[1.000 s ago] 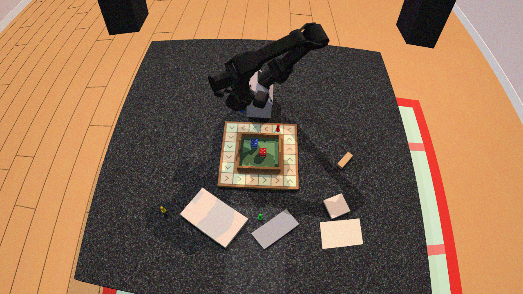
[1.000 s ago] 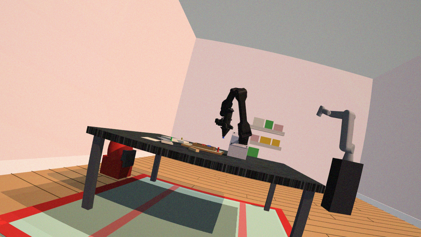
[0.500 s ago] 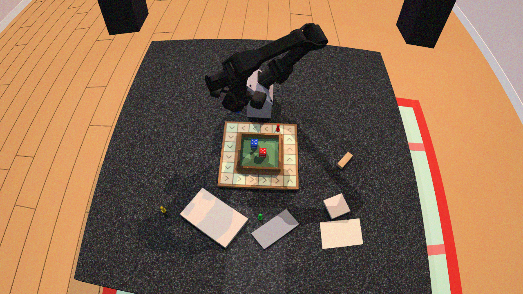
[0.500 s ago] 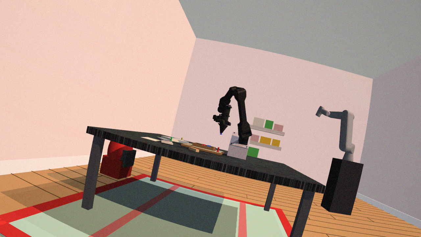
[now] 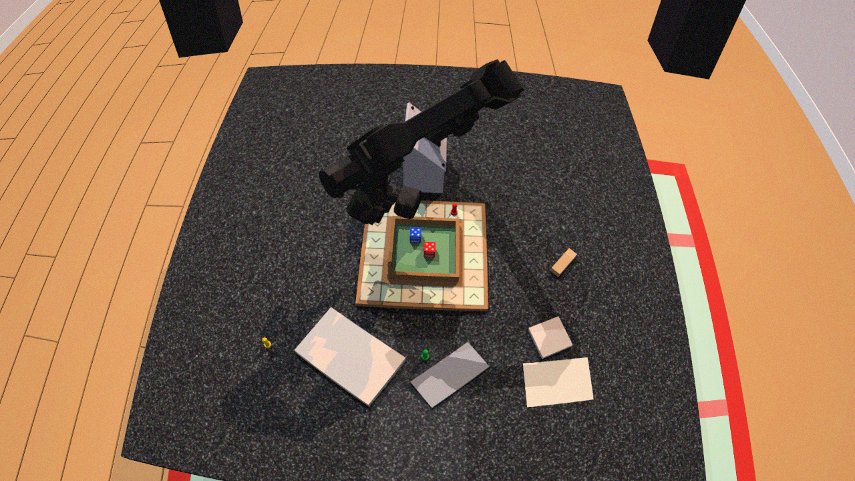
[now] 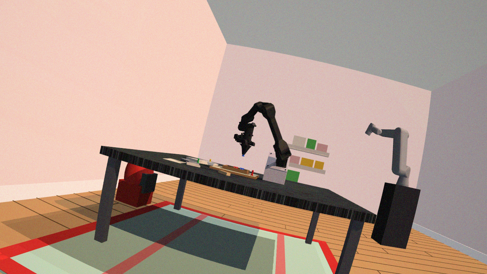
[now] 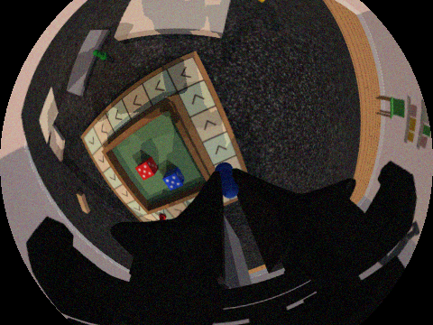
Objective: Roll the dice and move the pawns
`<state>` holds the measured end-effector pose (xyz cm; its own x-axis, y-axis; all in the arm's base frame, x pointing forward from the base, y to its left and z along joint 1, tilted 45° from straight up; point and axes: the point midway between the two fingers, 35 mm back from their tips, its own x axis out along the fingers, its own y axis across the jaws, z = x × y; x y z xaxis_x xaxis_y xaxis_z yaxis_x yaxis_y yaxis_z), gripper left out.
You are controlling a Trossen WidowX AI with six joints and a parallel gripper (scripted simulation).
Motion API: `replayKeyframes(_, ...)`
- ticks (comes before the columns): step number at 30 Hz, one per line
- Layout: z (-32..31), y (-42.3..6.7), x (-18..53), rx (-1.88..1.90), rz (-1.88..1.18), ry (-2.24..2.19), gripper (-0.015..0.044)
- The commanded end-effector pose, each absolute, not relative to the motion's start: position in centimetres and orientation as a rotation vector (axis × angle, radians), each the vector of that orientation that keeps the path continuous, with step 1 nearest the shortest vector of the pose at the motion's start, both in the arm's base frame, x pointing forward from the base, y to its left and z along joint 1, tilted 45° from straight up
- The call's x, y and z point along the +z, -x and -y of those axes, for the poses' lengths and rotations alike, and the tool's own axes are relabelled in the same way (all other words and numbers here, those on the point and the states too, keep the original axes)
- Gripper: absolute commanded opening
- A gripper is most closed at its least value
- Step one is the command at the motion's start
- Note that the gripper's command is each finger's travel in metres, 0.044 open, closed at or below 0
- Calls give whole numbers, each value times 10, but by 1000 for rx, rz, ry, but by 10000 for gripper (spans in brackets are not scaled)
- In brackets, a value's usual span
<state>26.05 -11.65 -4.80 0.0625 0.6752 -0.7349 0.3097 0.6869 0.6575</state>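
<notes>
My gripper (image 6: 243,153) (image 7: 225,175) is shut on the blue pawn (image 7: 225,177) (image 6: 243,155) and holds it in the air above the far left corner of the game board (image 5: 418,296) (image 7: 205,97). In the top view the arm hides the pawn. The blue die (image 5: 415,234) (image 7: 173,180) and the red die (image 5: 429,248) (image 7: 146,169) rest side by side on the green floor of the wooden tray (image 5: 425,276) in the board's middle. The red pawn (image 5: 454,208) (image 6: 252,171) (image 7: 161,217) stands upright on a square of the board's far edge.
A yellow pawn (image 5: 266,343) and a green pawn (image 5: 425,355) stand on the table in front of the board. Several flat cards (image 5: 349,355) (image 5: 449,373) (image 5: 558,381) lie near them. A small wooden block (image 5: 564,262) lies to the right. The arm's grey base (image 5: 425,167) stands behind the board.
</notes>
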Motion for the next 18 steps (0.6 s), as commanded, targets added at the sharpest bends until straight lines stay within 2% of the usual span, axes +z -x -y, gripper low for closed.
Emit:
replayKeyframes(1, 109, -287, -62, 341, -1537, -854, 0)
replayKeyframes(10, 90, -335, -86, 360, -1534, -861, 0)
replayKeyframes(18, 86, -339, -90, 361, -1534, -862, 0)
